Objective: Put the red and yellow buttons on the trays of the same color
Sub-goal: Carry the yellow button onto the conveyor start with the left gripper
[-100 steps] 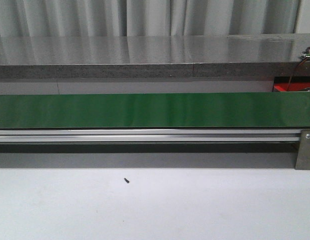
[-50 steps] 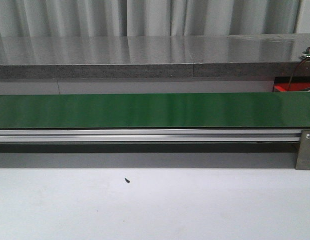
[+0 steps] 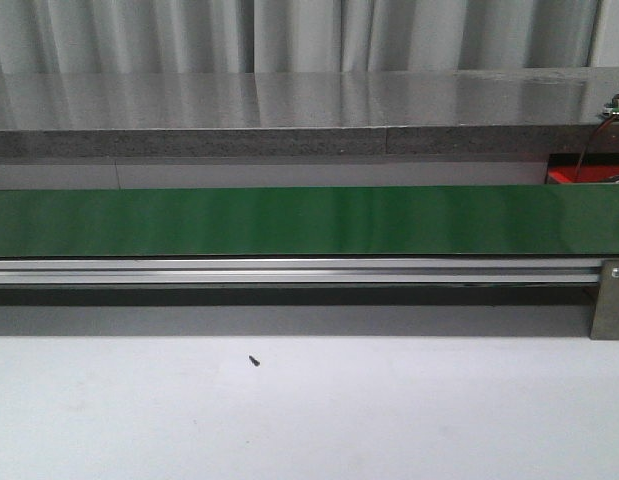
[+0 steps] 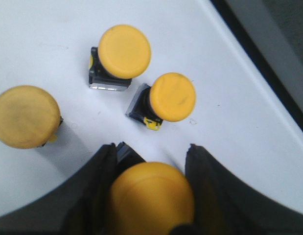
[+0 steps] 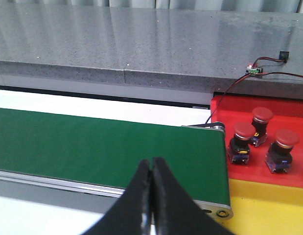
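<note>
Over the white surface, yellow button is held by left end effector; being lifted clear of 3 neighbours. Right end effector pinched closed, empty.

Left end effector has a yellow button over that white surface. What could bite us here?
1. Three yellow buttons stand close below the left end effector; lifting the held button might knock one over.
2. The surface under them looks white, not yellow; placement here would mismatch.

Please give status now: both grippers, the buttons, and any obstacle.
Left gripper jaws around a yellow button, three more yellow buttons on the white surface. Right gripper shut, empty, over the green belt. At least four red buttons on the red tray. No obstacle visible.
</note>
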You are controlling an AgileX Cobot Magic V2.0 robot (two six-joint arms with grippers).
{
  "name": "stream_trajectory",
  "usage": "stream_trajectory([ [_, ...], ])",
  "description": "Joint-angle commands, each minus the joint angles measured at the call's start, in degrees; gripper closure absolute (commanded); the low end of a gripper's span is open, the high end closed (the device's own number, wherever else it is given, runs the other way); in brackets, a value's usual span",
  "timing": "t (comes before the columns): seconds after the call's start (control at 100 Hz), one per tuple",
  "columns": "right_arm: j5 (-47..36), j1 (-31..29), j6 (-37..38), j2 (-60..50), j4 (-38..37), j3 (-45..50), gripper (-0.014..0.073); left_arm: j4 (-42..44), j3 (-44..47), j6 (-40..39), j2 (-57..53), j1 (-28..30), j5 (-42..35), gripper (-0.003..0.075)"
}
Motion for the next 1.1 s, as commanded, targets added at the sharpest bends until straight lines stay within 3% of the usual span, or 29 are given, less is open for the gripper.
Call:
stream_trajectory([
  [0.0, -4.04, 0.08, -0.52, 0.18, 0.49, -1.44, 0.0662, -0.85, -1.66, 2.97, -6.29, -0.11, 0.17, 0.0564],
  [0.3, -4.04, 0.08, -0.52, 0.18, 0.49, -1.44, 0.0662, -1.02, 1.07, 9.80, -13.36, -2.64, 5.72, 0.0564],
  [0.55, -4.04, 0.08, -0.52, 0.18, 0.49, -1.44, 0.0662, -1.02, 8.08, 10.74, -14.41, -7.38, 1.81, 0.0564],
  [0.85, -4.04, 0.08, -0.52, 0.18, 0.49, -1.44, 0.0662, -1.17, 11.13, 10.74, -14.14, -7.83, -0.41, 0.0554],
  [0.95, -4.04, 0.08, -0.52, 0.18, 0.49, -1.44, 0.0662, -1.17, 11.13, 10.74, -13.92, -7.83, -1.06, 0.0482],
  [1.09, -4.04, 0.08, -0.52, 0.18, 0.49, -1.44, 0.0662, -1.17, 11.13, 10.83, -13.42, -7.83, -1.20, 0.0273],
])
